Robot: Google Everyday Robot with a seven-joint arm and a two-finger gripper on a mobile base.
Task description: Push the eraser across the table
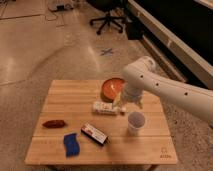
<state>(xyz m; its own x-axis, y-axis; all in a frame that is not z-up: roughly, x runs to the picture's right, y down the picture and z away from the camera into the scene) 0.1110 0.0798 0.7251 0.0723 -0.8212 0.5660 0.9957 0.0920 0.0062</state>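
Observation:
The eraser [94, 134], a small black block with a red-and-white label, lies on the light wooden table [65, 95] near the front middle. My white arm reaches in from the right. My gripper [120, 103] hangs over the table's middle right, just beside the right end of a white elongated box [105, 107] and in front of an orange bowl. It is well behind and to the right of the eraser, not touching it.
An orange bowl [112, 87] sits at the back. A white cup [136, 122] stands right of centre. A blue wavy pad [71, 144] lies at the front left, a reddish-brown object [53, 123] at the left. A logo mark [163, 154] is at the front right corner. An office chair [107, 17] stands on the floor behind.

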